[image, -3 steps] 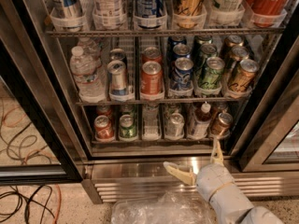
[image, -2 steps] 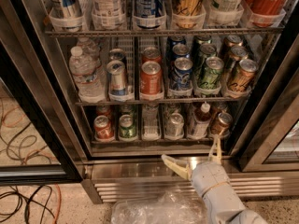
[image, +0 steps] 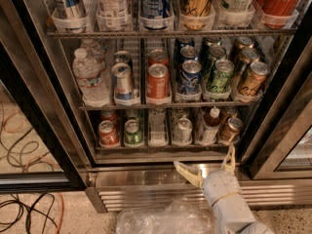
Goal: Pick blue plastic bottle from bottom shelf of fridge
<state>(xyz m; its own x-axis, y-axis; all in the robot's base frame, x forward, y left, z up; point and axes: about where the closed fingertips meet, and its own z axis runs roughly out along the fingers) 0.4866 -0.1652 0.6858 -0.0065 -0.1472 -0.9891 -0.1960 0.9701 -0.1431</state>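
Where the fridge (image: 136, 177) meets the floor, the hand (image: 208, 165) sits in front of the stainless base, just below the bottom shelf (image: 161, 149). Its two pale fingers are spread wide and hold nothing.

Bottom shelf, front of lanes, left to right:
- red can (image: 108, 133)
- green can (image: 131, 132)
- silver can (image: 183, 130)
- blue plastic bottle (image: 209, 128), upright, with white cap, dark contents and pale label
- brown can (image: 230, 129)

The bottle stands at the front of its lane, straight above the hand in the picture and apart from it.

Middle rack: clear water bottle (image: 90, 77) at the left, then upright cans in rows, among them an orange-red can (image: 157, 82) and a lime-green can (image: 220, 76).

Top rack: tall cans and bottles in clear cups, their tops cut off by the picture edge.

Floor: crumpled plastic bag (image: 163, 219) beside the arm; cables (image: 29, 211) at the left.
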